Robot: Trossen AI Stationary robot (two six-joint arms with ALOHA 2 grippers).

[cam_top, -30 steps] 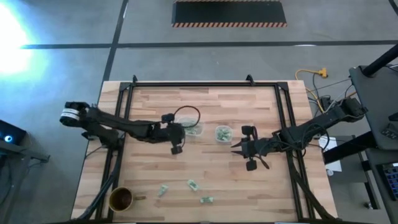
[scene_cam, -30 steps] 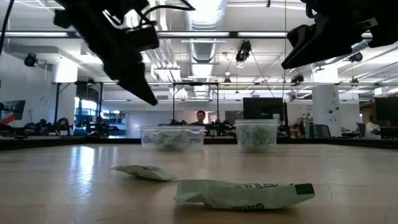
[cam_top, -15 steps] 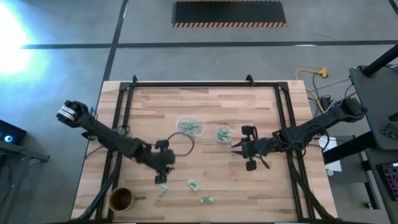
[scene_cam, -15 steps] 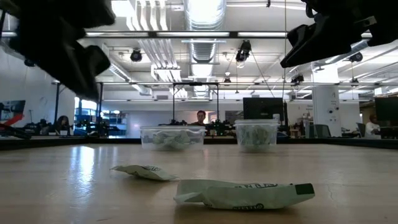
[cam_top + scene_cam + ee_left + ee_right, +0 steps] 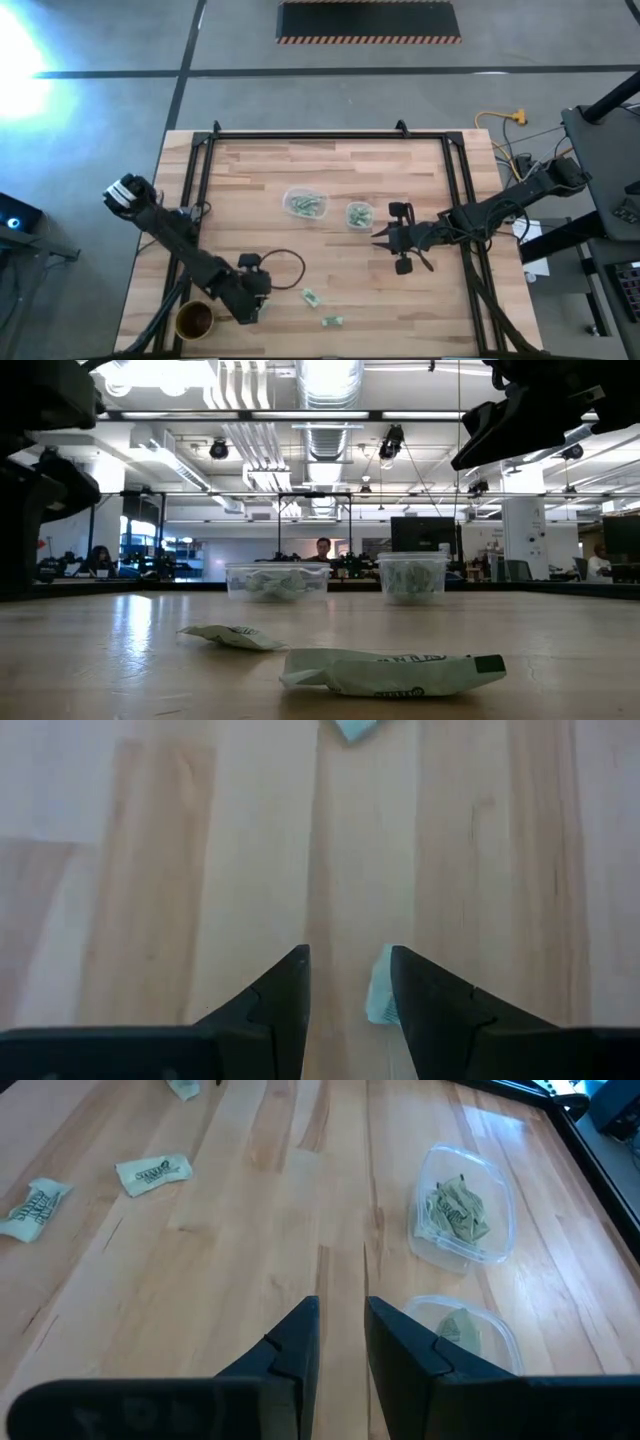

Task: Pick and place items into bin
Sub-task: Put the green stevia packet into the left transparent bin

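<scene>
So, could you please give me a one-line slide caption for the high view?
Left end effector low over the table's near edge beside loose green packets; right end effector hovers near two filled clear bins.

An open-plan lab: exposed ceiling ducts, strip lights, monitors, seated workers.

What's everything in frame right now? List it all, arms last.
table: one, light wood, dark frame, centre of the floor
bins: two, clear plastic, side by side mid-table, pale green pieces inside both
loose wrapped pieces: three, pale green and white, near edge of the table; one lies right at the left end effector's fingers
cup: one, brown, round, near-left corner
person: at least one, far back in the room behind the bins
left end effector: one, dark, open, low over the table beside the cup
right end effector: one, dark, nearly closed, empty, raised just right of the bins
</scene>
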